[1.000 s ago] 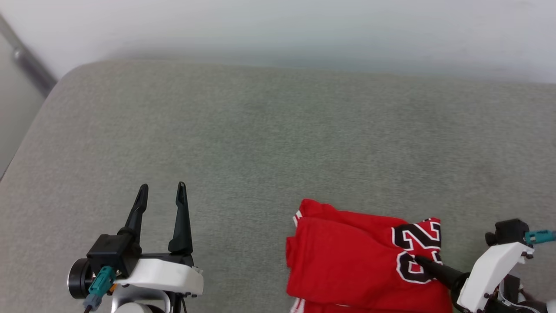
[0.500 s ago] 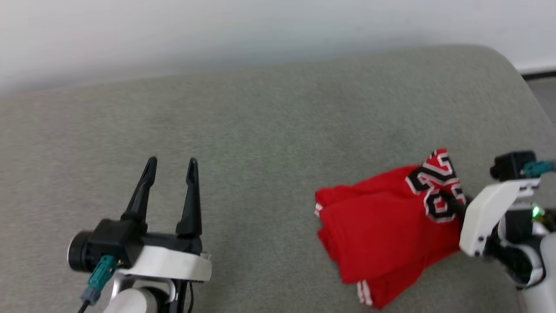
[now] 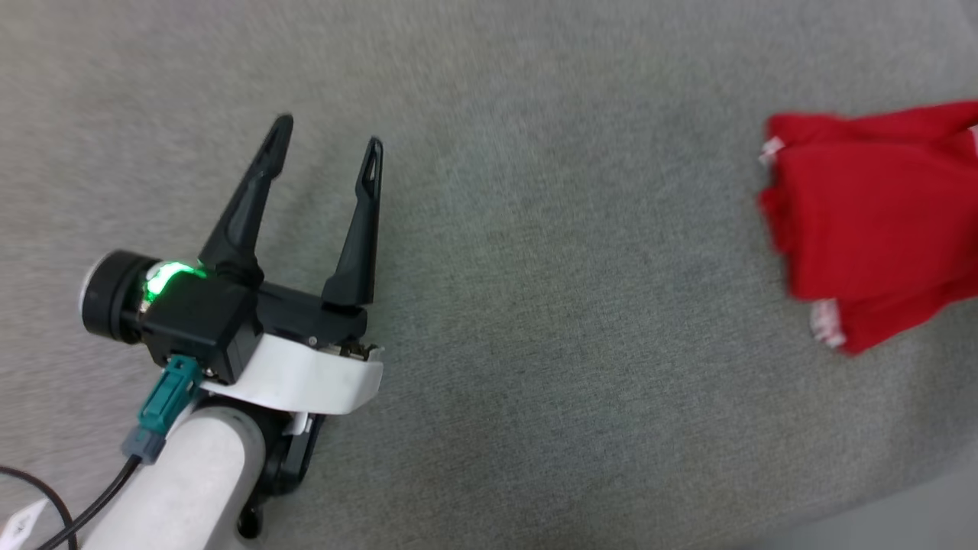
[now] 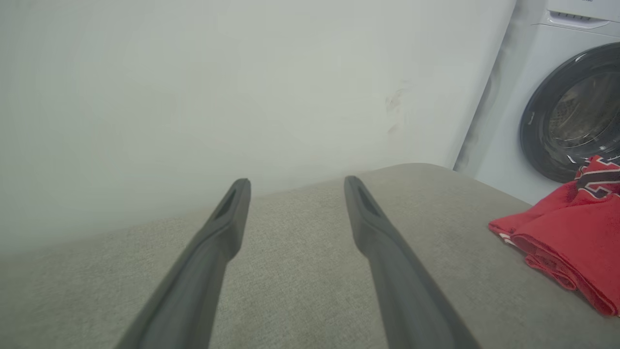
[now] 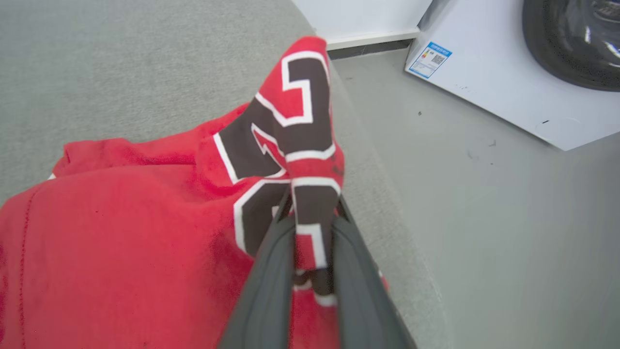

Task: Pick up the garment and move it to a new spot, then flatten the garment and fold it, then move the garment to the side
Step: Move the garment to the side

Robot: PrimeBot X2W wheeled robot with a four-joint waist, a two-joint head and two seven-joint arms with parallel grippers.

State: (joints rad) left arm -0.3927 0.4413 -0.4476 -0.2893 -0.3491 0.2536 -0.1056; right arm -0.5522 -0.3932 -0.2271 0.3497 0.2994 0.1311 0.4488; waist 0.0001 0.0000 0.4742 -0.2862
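Pinching narrowly, the right gripper [image 5: 314, 213] is clamping its two dark fingers [image 5: 269, 271] on a fold of the garment [image 5: 121, 232], and the black, white-outlined numeral cloth is bunching between them and rising past their tips. From that held fold the rest of the red jersey is spreading toward the left of the right wrist view in soft layers. It is lying on the grey upholstered surface [image 5: 121, 63] close to that surface's rounded edge. Beside that edge the pale floor [image 5: 484, 218] is showing, and a white washing machine [image 5: 484, 63] is standing on it with a blue-and-white label [image 5: 430, 60] near its lower corner. The left gripper [image 3: 328, 136] is holding its fingers wide apart with nothing between them, well apart from the garment [image 3: 863, 214]. In the head view the jersey is sitting at the right edge and running out of frame. That view is blurred, so how much of the cloth is raised off the surface [image 3: 573, 305] is hard to say. A green light [image 3: 172, 276] is glowing on the left wrist. In the left wrist view the left gripper [image 4: 296, 183] is pointing across the surface [image 4: 300, 271] toward a plain pale wall [image 4: 193, 72]. The garment [image 4: 571, 228] is lying far to the right there, its numbered part lifting in front of the washing machine's [image 4: 523, 121] dark round door [image 4: 576, 111].
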